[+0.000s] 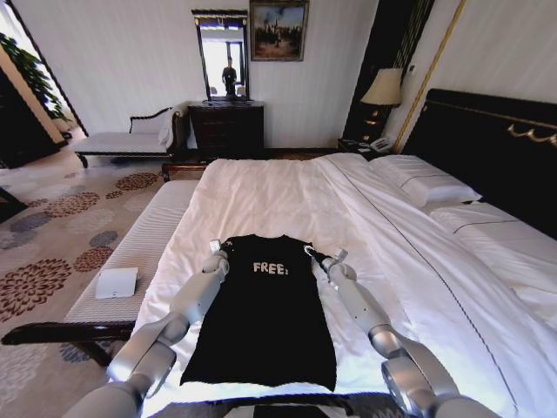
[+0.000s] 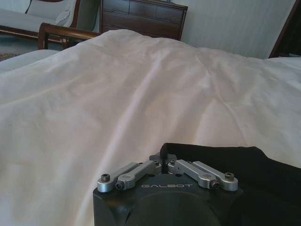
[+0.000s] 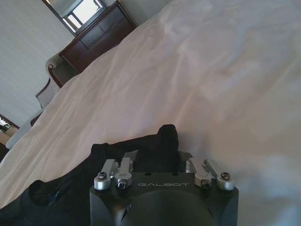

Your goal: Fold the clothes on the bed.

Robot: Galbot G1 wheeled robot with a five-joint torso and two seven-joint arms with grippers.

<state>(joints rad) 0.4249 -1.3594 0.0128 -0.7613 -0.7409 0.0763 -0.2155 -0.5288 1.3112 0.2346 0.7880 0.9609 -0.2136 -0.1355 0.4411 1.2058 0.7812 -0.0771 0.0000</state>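
The clothes [image 1: 261,313], a black T-shirt with white "FREE!" lettering, lie flat on the near part of the bed [image 1: 287,192], collar pointing away from me. My left gripper [image 1: 218,249] is at its left shoulder and my right gripper [image 1: 324,255] at its right shoulder. In the left wrist view the left gripper [image 2: 164,155] is shut, pinching a corner of the black cloth [image 2: 263,174] on the white duvet [image 2: 141,94]. In the right wrist view the right gripper [image 3: 168,141] is closing on a raised bunch of the black fabric [image 3: 70,197] above the duvet [image 3: 211,70].
A pale striped bench [image 1: 130,252] with a white flat item [image 1: 116,282] runs along the bed's left side. Pillows [image 1: 422,183] and the dark headboard [image 1: 496,148] are to the right. A dresser [image 1: 226,129] and chaise [image 1: 122,139] stand against the far wall.
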